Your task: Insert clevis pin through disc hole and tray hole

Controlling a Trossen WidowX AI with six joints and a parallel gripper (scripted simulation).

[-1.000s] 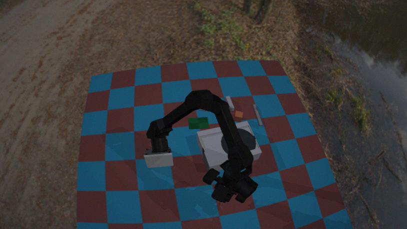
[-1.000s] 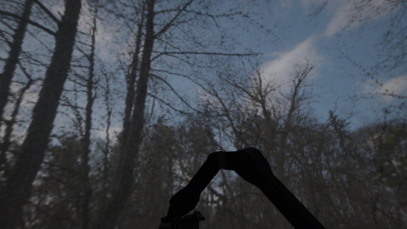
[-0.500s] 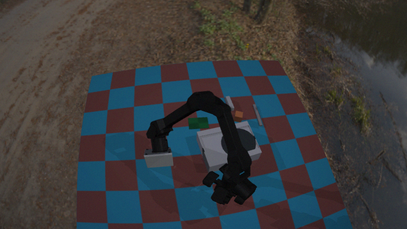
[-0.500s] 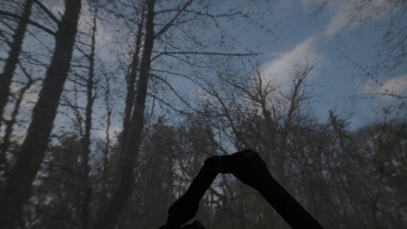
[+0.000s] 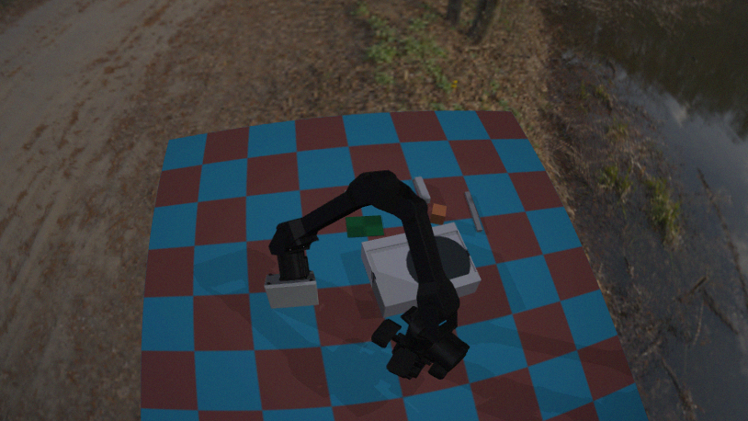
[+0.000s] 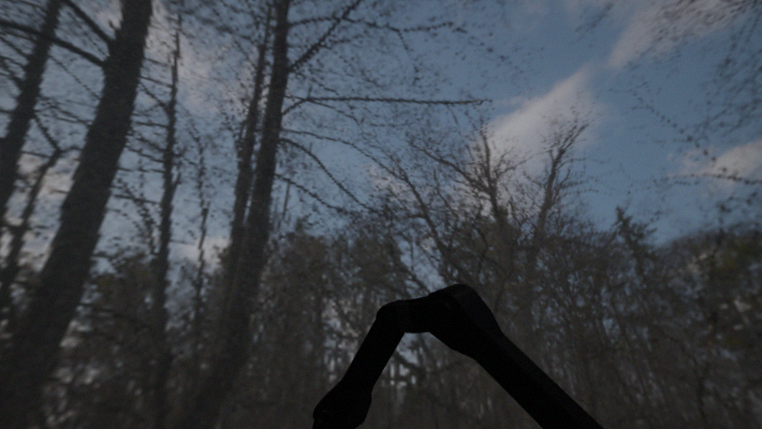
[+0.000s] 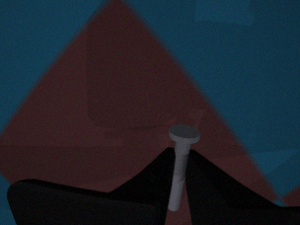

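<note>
Wrist view: two dark fingertips of the gripper are clamped on the steel clevis pin, one on each side of its shank. The pin's flat round head lies beyond the tips, toward the upper part of the picture; the shank runs down between the fingers, leaning slightly, its plain end showing below. Under it are blurred red and blue squares of the table, no tray or disc.

Top view, with the rimmed steel tray as landmark: the gripper is just beside the tray, off its edge nearest the bottom of the picture, so the tray and its disc lie up the picture from the fingers. The dark disc lies in the tray's right part, partly hidden by the forearm — its hole cannot be made out. Beyond the tray's far edge are an orange block and two pale bars; a green patch lies near its upper left corner.

The top view gives the way to the tray but hides the pin; only the wrist view shows the pin. The exterior view has just the upper arm against trees and sky. The next move probably calls for carrying the pin over the disc, shank end down — the hole being small, a lean could make it catch.
</note>
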